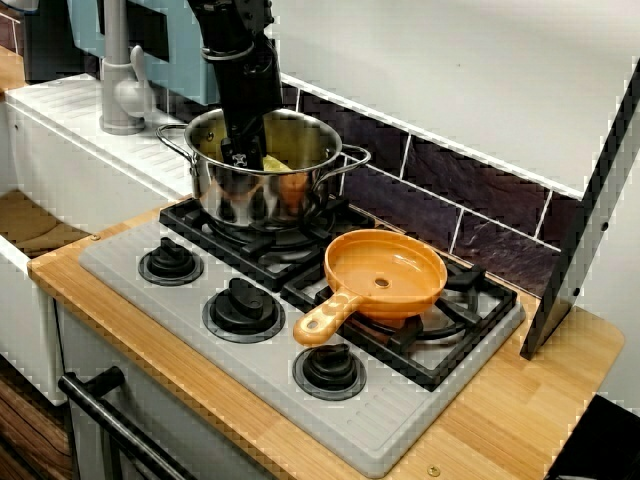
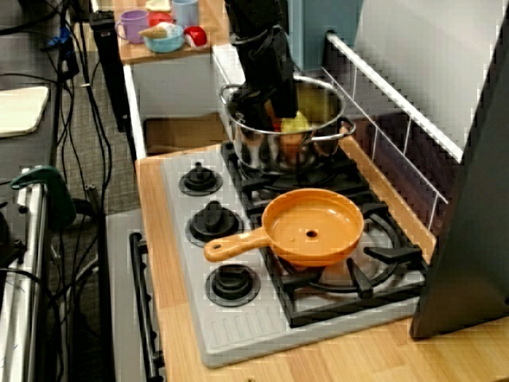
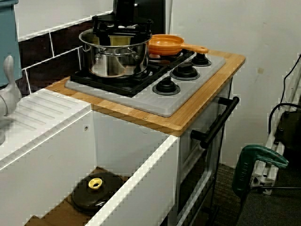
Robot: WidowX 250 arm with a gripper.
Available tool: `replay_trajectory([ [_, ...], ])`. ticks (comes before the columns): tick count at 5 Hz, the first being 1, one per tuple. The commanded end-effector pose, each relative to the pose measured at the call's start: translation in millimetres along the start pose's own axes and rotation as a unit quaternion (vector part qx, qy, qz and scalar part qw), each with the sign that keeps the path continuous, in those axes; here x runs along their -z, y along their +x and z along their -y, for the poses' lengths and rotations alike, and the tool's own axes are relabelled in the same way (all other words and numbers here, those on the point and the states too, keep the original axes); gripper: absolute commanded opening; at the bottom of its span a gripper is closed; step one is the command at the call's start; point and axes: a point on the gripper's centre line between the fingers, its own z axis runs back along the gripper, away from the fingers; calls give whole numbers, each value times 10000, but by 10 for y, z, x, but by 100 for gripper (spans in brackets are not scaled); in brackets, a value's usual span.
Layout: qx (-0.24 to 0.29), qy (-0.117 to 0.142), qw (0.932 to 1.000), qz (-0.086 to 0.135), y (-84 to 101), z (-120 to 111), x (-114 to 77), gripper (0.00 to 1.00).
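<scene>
Reaching into the steel pot at upper left, the gripper sits beside a yellow item. The claw is mostly open. An orange pan rests at centre right.

The pot surrounds the fingers, with a food piece just beside them. The pan sits on the stove, well apart from the fingers, with knobs before it.

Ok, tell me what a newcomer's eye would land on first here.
The black robot arm reaches straight down into the shiny steel pot on a back burner of the stove. Its jaws sit low inside beside a yellow piece, mostly open, and whether they grip anything cannot be told. Next comes the bright orange pan on the neighbouring burner, its handle pointing toward the knobs.
</scene>
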Motion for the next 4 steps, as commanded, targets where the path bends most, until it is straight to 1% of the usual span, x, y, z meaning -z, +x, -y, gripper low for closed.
replay_trajectory([
  [1, -1, 222, 9997, -58, 0, -95, 81, 100],
  [2, -343, 151, 9993, -89, 3, -117, 143, 100],
  [3, -689, 183, 9974, -74, -8, -181, 125, 100],
  [4, -578, 110, 9980, -213, -5, -207, 106, 100],
])
